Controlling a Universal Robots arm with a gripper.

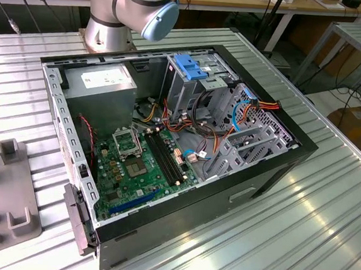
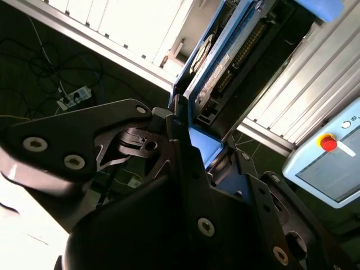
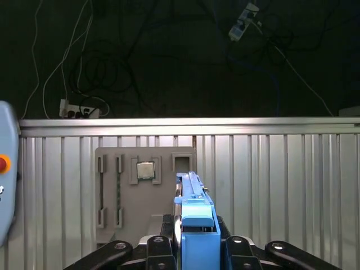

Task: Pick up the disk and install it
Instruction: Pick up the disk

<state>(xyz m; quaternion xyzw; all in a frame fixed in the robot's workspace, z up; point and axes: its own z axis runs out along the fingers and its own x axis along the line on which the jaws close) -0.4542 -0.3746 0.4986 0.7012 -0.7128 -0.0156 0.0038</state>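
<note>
We saw the open computer case (image 1: 184,167) on the slatted table (image 1: 298,234), its drive cage (image 1: 185,85) not yet loaded, as we judged. The disk (image 3: 191,191) was off the table, edge-on, with the grey fixture (image 3: 129,191) beyond it, and the gripper (image 3: 196,233) was clenched on it. Pickup was done; installing remained.

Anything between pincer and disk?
Only the disk's blue carrier. The pincer is shut straight on the carrier, which it holds edge-on, as seen in both wrist views.

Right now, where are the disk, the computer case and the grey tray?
the disk (image 3: 196,224): first wrist view, its blue carrier edge.
the computer case (image 1: 179,217): exterior view, its black side wall.
the grey tray (image 3: 146,208): first wrist view, its bare flat face.
</note>
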